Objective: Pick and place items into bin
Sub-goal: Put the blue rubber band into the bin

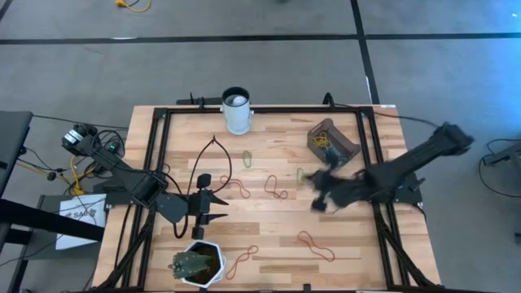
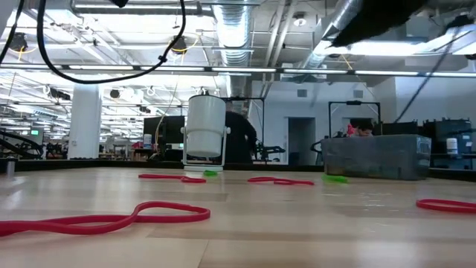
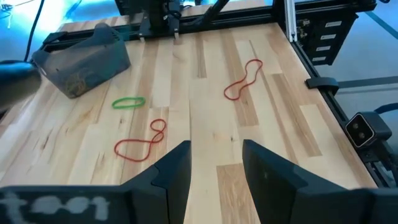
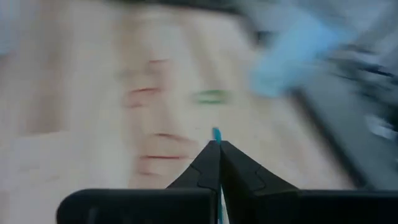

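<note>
Twisted rubber bands lie flat on the wooden table: red ones (image 1: 236, 189), (image 1: 277, 189), (image 1: 316, 244), (image 1: 242, 259), and green ones (image 1: 247, 159), (image 1: 299, 173). The dark translucent bin (image 1: 332, 140) stands near the far right corner, with a few bands inside. My right gripper (image 1: 319, 195) is blurred, just on the near side of the bin and raised off the table; it is shut on a thin blue band. My left gripper (image 1: 207, 203) waits open at the left, beside the plant pot. In the left wrist view, the bin (image 3: 84, 59) and a green band (image 3: 129, 102) lie ahead. My right gripper (image 4: 217, 146) pinches a thin blue rubber band between its two shut fingertips. A short piece of the band (image 4: 216, 133) sticks out past the tips. The band is lifted clear of the table; the rest of it is hidden by the fingers.
A white cup (image 1: 236, 110) stands at the far edge and a white hexagonal plant pot (image 1: 198, 262) at the near edge. A black cable loop (image 1: 213, 146) lies left of centre. Black frame rails run along the table's left and right sides.
</note>
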Tool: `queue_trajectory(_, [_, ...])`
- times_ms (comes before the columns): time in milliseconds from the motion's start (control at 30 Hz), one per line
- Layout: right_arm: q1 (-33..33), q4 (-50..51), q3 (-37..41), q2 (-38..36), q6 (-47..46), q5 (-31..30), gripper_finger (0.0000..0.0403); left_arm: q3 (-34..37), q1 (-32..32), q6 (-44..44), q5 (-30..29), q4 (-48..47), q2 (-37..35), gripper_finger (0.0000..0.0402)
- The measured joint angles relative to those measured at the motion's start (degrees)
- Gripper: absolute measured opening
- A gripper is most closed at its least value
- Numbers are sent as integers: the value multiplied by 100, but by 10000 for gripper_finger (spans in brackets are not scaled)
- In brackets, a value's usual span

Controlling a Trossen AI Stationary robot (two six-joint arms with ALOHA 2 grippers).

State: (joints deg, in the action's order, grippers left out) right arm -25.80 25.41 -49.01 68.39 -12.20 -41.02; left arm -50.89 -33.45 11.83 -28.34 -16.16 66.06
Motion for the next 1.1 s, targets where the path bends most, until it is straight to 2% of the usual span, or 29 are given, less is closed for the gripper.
queue_trajectory(100, [31,1154,0,-1110,-506,-926,1,0,0,0,-1,0,0,135])
queue_trajectory(167, [146,1808,1,-1756,-987,-1251,1,0,0,0,-2,0,1,135])
queue_trajectory(300, [587,2543,332,-2724,-1737,-1561,1,0,0,0,-14,4,1,135])
queue_trajectory(467, [1325,2474,1355,-3389,-2117,-1589,0,0,0,0,-261,9,0,135])
queue_trajectory(667, [2071,1526,2342,-3505,-2281,-1589,0,0,2,9,-413,30,0,135])
queue_trajectory(833, [2708,529,2723,-3353,-2077,-1750,0,0,2,179,-428,66,2,135])
queue_trajectory(967, [3292,475,2869,-3063,-2592,-1699,0,0,2,250,-428,66,5,135])
queue_trajectory(1100, [3682,408,3171,-2680,-3171,-1308,0,0,2,278,-426,63,7,135])
